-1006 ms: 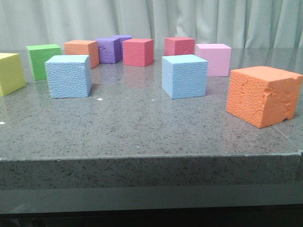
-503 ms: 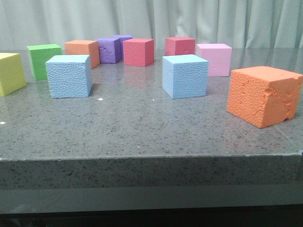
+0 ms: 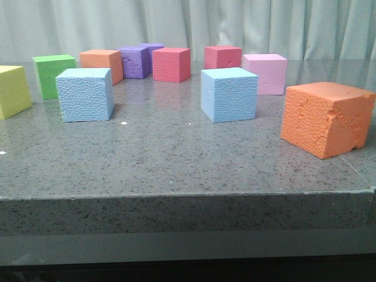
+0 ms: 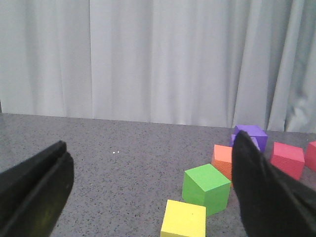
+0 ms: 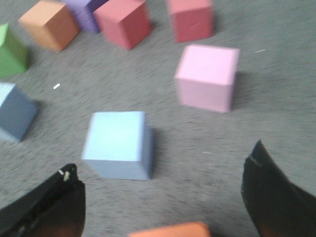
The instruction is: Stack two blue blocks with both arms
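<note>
Sky-blue foam cubes, apart on the grey table (image 3: 176, 170).
Left blue block (image 3: 86, 94) and right blue block (image 3: 228, 94) look light, squashy; grip opposite flat faces. Left gripper (image 4: 148, 197) and right gripper (image 5: 163, 197) gape empty.

The front view sits low, near the edge of the worktop (image 3: 176, 158), facing level across it toward the curtain (image 3: 235, 23). The left wrist view also looks nearly level, over the far left cubes to the same curtain. The right wrist view tilts steeply down, close above the worktop. All 3 views share the green cube (image 3: 53, 75) (image 4: 206, 188) (image 5: 10, 54).
</note>
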Robot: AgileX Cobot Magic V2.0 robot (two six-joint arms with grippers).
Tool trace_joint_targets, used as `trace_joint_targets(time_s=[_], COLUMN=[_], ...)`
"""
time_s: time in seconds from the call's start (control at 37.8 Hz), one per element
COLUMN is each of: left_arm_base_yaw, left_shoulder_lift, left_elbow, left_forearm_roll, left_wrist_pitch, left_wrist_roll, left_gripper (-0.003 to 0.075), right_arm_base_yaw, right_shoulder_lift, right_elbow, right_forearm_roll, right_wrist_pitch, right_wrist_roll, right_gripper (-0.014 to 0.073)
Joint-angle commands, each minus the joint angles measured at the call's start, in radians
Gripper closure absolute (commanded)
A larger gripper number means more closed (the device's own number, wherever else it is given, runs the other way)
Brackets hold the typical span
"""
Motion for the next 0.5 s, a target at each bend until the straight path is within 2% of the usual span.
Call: trace_joint_targets(time_s=[0.0,0.26,0.48], left_arm_base_yaw=[0.003,0.003,0.003], left_shoulder_lift=[0.009,0.009,0.009], left_elbow=[-0.028,-0.028,-0.028], left_forearm_roll=[-0.010,-0.010,-0.010], left_wrist_pitch=[-0.092,-0.094,-0.096], left_wrist_roll=[-0.005,-0.005,-0.005], left_gripper=[0.0101,0.0101,0.0101], right_arm_base_yaw=[0.068,0.107,0.108], right_shoulder_lift=[0.072,0.280,0.425], right_elbow=[-0.077,-0.228,-0.355], right_forearm_roll=[0.023,0.023,0.033], right_wrist_pitch=[-0.093,-0.110,0.005], right_wrist_roll=[-0.010,0.014,0.019], right_gripper=[-0.0052,-0.0052,-0.0052])
